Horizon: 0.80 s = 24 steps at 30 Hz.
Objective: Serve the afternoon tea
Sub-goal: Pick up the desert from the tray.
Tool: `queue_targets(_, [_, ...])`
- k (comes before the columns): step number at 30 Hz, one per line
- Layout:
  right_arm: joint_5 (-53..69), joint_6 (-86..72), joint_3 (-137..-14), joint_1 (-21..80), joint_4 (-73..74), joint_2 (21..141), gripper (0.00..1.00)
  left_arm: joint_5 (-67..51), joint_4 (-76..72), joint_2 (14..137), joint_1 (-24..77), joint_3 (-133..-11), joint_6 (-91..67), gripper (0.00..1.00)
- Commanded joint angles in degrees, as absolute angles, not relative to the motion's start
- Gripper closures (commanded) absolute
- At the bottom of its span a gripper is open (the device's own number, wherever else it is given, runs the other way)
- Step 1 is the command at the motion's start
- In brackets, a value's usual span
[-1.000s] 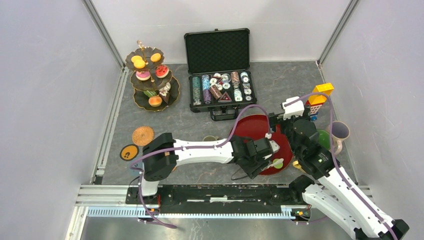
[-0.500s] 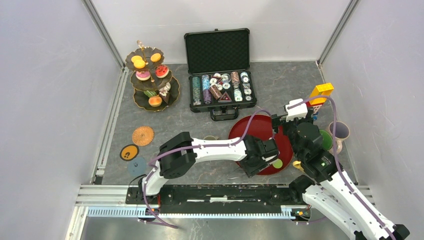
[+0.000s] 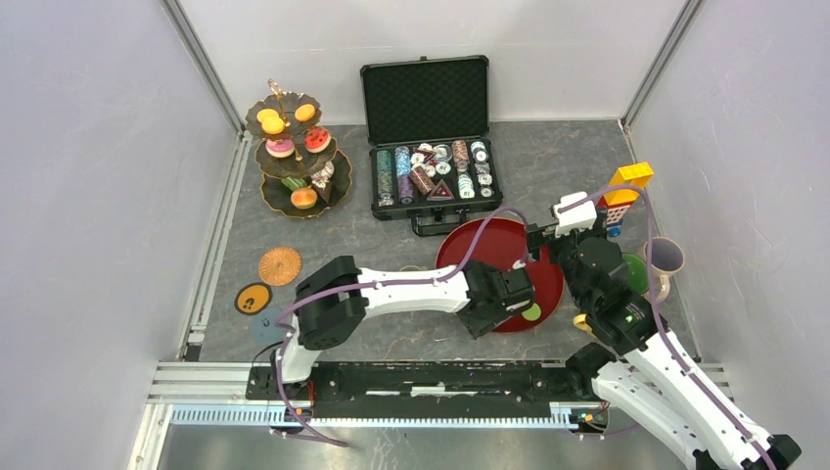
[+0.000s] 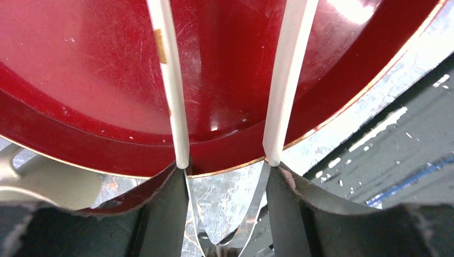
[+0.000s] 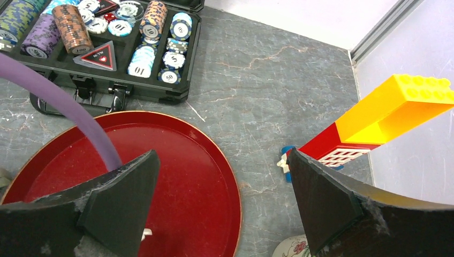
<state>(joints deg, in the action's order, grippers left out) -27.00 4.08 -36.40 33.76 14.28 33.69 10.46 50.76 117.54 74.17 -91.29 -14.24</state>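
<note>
A small green round (image 3: pixel 531 312) sat at the near edge of the red tray (image 3: pixel 486 247), right at the far end of the tongs (image 4: pixel 286 80) that the left arm carried. The left fingers (image 4: pixel 160 214) were closed on those tongs from both sides, squeezing the silvery arms that met in a V behind them. The white arms ran forward over the tray's rim, apart and roughly parallel. Their ends went out of the top of the wrist view, so I could not tell whether they pinched the green round or merely flanked it.

The right fingers (image 5: pixel 326 203) were spread wide with nothing between them, hanging over the far right side of the tray and the grey desk (image 3: pixel 577 157).

The other sweets were on the dark three-tier stand (image 3: pixel 279 208) at the far left corner, well apart from the tray: orange rounds (image 3: pixel 273 124) on top, a pink donut (image 3: pixel 280 147) on the middle tier and more pieces below. A mug (image 3: pixel 667 257) and a green mug (image 3: pixel 634 272) stood to the right of the tray, partly behind the right arm.

Beyond the tray lay the open case of poker chips (image 3: pixel 436 176), and at the right the red and yellow block tower (image 5: pixel 396 110).
</note>
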Motion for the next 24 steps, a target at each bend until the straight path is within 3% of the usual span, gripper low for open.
queue_targets(1, [-26.0,3.3,-36.8,34.1,13.0,33.4,0.02,9.7,45.3,107.6,73.5,-89.0,-16.9,0.42])
queue_targets(4, [-26.0,3.4,-37.7,34.2,14.1,33.3,0.02,3.9,42.5,105.1,73.7,-87.9,-12.9,0.41])
queue_targets(11, [-26.7,3.8,-41.3,34.1,18.7,32.0,0.02,4.2,40.2,99.5,73.4,-82.5,1.5,0.38])
queue_targets(24, [-29.8,4.4,-45.6,34.1,24.4,30.2,0.02,2.0,44.2,101.7,70.4,-82.7,20.6,0.37])
